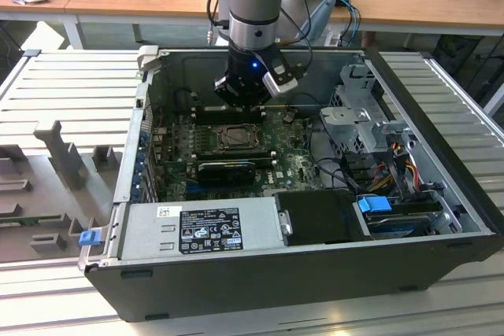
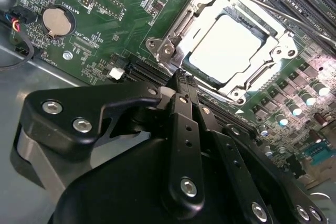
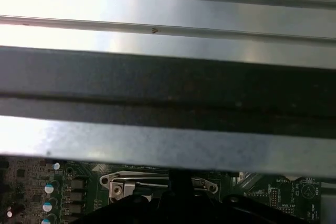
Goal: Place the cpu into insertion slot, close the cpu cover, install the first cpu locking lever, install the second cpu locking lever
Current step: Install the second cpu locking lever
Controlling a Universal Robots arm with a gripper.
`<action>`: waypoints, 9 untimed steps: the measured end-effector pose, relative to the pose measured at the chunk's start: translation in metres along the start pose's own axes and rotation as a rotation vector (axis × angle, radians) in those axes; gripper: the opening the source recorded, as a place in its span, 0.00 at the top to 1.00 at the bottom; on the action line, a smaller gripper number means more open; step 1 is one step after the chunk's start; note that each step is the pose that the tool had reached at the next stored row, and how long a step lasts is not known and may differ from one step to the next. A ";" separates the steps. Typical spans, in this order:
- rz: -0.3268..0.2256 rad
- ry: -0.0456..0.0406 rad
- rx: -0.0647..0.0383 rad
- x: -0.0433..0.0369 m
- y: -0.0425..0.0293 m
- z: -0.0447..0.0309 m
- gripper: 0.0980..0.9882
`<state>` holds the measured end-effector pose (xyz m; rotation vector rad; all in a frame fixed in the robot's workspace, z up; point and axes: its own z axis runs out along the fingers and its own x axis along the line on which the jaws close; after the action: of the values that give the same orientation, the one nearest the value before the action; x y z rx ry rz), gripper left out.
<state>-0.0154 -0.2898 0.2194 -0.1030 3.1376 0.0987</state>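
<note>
The cpu (image 2: 227,48) sits flat in the slot (image 2: 202,74), its pale top showing through the window of the cover (image 2: 173,32), which looks to be lying down over it. In the exterior view the socket (image 1: 234,138) lies mid-board inside the open case (image 1: 260,269), with the hand (image 1: 250,100) hanging just above its far edge.

The main risk, as I judge it, is at the socket's corner: in the second wrist view the fingers (image 2: 184,106) are drawn together to a narrow tip, holding nothing, and that tip (image 2: 181,77) is right at the edge of the frame nearest the camera, close to the cover's corner. A push slightly off line could slide off the thin metal and scrape the green board (image 2: 105,30) or its small parts beside the socket. If the chip is not fully seated, pressure on the cover could bend pins beneath; that cannot be checked from here.

So the cpu lies just beyond the fingertips, below the hand and slightly ahead of it.
</note>
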 end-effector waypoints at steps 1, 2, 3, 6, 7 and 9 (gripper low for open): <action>0.000 0.0000 0.000 0.0001 -0.0007 -0.0001 0.99; 0.000 0.0000 0.000 0.0001 -0.0012 -0.0001 0.99; 0.000 0.0000 0.000 0.0001 -0.0015 -0.0001 0.99; 0.000 0.0000 0.000 0.0002 -0.0025 -0.0002 0.99; 0.000 0.0001 0.000 0.0002 -0.0028 -0.0002 0.99; 0.000 0.0000 0.000 0.0003 -0.0039 -0.0003 0.99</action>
<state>-0.0154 -0.2937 0.2194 -0.1030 3.1377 0.0986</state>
